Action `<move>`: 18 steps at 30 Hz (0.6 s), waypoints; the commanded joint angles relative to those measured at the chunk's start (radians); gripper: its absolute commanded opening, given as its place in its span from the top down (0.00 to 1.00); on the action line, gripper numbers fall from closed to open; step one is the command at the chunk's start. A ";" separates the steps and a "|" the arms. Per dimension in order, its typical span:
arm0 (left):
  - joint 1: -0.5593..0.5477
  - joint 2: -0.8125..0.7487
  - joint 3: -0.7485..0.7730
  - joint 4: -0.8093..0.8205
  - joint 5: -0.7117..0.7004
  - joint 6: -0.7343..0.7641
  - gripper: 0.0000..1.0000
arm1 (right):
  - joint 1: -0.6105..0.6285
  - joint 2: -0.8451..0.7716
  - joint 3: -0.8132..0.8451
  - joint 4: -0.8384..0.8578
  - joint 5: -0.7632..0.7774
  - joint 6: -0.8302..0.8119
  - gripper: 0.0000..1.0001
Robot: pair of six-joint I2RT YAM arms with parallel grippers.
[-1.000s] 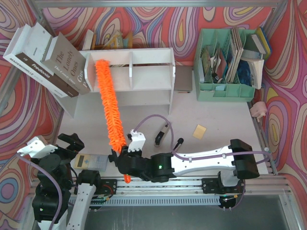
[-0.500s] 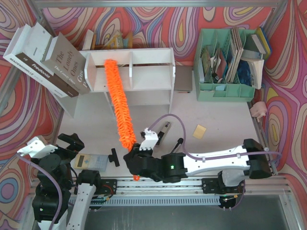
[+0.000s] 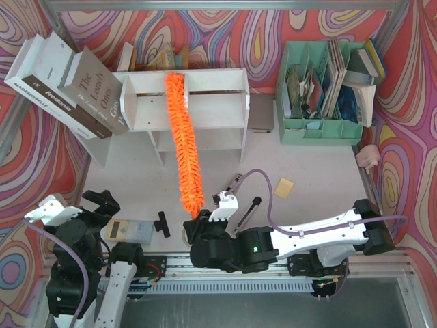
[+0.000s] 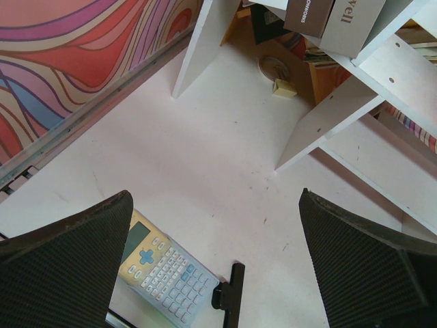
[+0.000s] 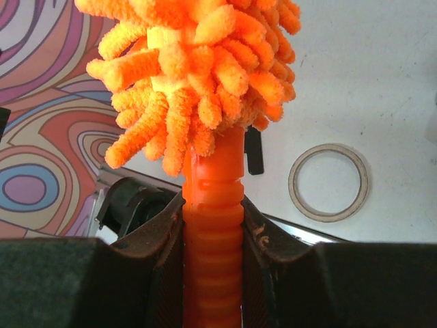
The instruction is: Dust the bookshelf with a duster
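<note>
Top external view: shows the right gripper (image 3: pixel 199 220) clamped on the thin handle end of the duster (image 3: pixel 184 137), with the fluffy orange length running straight out ahead of the jaws to a tip at the top of the bookshelf (image 3: pixel 218 76), just beside the middle divider. Finds the left gripper (image 3: pixel 102 202) well off to the side, spread wide and holding nothing, with a calculator (image 3: pixel 130 230) and a small black-handled tool (image 3: pixel 162 224) lying close by it on the table (image 3: pixel 321 171).

Left wrist view: confirms jaws fully apart and empty. Puts the calculator low in the gap, nearer the left finger, the tool's black end beside it, and the white legs and boards of the bookshelf far ahead and to the right. Gives no sight of the duster.

Right wrist view: catches both fingers (image 5: pixel 164 246) pressed tight against the ribbed orange handle, with the microfibre tufts starting right above the jaws and a thin ring (image 5: pixel 328 182) on the table beyond, to the right. Reads as light and soft at the head, probably bending along its length, so likely needs only gentle pressure on the shelf. Looks stiff only at the plastic handle, which seems the right place to hold, since the ribs should resist slipping, whereas a grip on the fluff would probably just crush and twist
</note>
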 commanded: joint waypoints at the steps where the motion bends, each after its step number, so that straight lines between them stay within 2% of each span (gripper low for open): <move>1: -0.002 -0.006 -0.005 -0.009 -0.011 -0.001 0.02 | 0.032 -0.022 0.050 0.013 0.207 -0.039 1.00; 5: -0.002 -0.006 -0.005 -0.007 -0.011 -0.001 0.02 | 0.048 -0.032 0.041 0.060 0.233 -0.091 1.00; 10: -0.002 -0.006 -0.005 -0.007 -0.011 -0.001 0.02 | 0.047 -0.017 0.022 0.045 0.194 -0.041 1.00; 18: -0.002 -0.010 -0.004 -0.009 -0.012 -0.003 0.02 | -0.019 0.038 0.031 0.028 0.014 -0.023 1.00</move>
